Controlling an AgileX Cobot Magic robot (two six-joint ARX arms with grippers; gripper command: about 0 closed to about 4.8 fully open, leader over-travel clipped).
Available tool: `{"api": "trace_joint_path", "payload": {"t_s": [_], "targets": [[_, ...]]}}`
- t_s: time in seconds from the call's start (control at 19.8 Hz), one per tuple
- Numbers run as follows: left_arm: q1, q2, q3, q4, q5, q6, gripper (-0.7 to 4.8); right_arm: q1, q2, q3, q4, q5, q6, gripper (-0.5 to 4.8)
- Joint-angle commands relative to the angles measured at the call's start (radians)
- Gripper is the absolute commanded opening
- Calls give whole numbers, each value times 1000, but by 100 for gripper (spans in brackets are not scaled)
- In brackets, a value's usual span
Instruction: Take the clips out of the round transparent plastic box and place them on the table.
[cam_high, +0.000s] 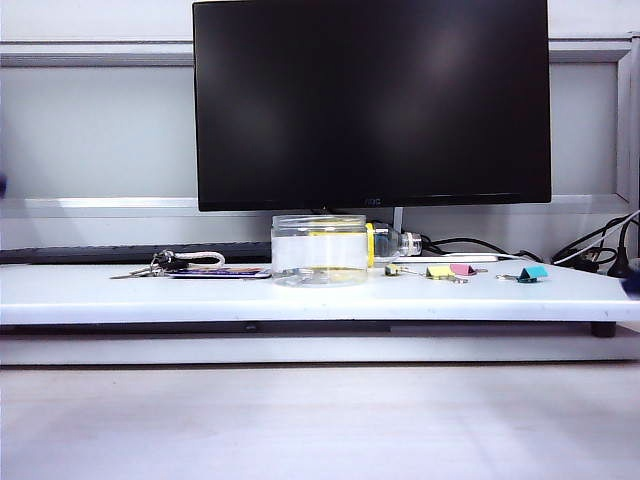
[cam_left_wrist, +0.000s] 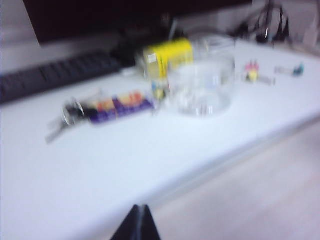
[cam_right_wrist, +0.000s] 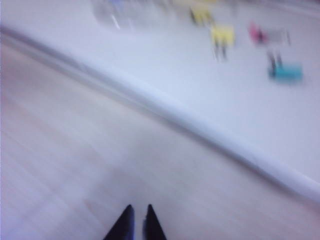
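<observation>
- The round transparent plastic box (cam_high: 319, 249) stands upright on the table (cam_high: 200, 295), just below the centre of the exterior frame, under the lower edge of the black monitor (cam_high: 371, 100). In this view it looks empty.
- The clips (cam_high: 447, 271) lie on the white board to the right of the box: a small yellow one nearest it, then a larger yellow one touching or just beside a pink one.
- Further right, apart from these, lies a teal clip (cam_high: 531, 273).
- A clear bottle with a yellow label (cam_high: 390, 243) lies on its side right behind the box.
- To the left of the box rest a bunch of keys (cam_high: 152, 266) and a flat coloured card (cam_high: 218, 271).
- The left gripper (cam_left_wrist: 139, 220) shows at the bottom of its blurred wrist picture, fingertips pressed together and clenched on nothing, near the white board's front edge.
- The right gripper (cam_right_wrist: 137, 222) shows at the bottom of its blurred picture, over the pale desk top in front of the white board; its tips are nearly together with a thin gap, nothing between them.
</observation>
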Motion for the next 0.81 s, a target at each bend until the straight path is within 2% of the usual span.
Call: {"api": "trace_joint_path", "payload": {"t_s": [0.05,0.71,0.81], "targets": [[0,1,-2,-18,-2,-5,-5,1,0,0,-12,24,-2,40],[0,1,-2,-34,11,-20,-5,1,0,1,-10,24,6,45],[3,-58,-1,-60,11,-20,-5,-2,-8,1,-11,24,6,45]]}}
